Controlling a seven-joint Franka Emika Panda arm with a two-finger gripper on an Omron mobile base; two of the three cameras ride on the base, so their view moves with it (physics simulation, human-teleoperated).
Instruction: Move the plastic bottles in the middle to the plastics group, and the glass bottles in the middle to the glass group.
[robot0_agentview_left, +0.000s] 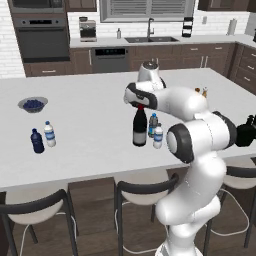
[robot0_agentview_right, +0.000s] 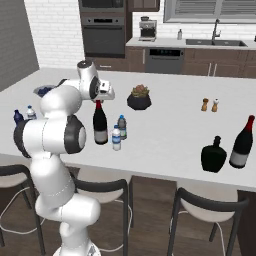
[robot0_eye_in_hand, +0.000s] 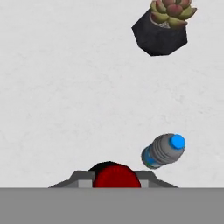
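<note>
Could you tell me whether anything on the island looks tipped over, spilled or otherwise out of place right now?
Nothing stands out. The wine bottle stands upright with the gripper shut on its red neck, the two small plastic bottles stand upright beside it, and the squat black bottle and the succulent pot sit level. No spills show.

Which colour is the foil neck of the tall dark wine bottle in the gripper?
Red; clearest in the hand view.

The bottle labels seem too blurred to read.
</note>
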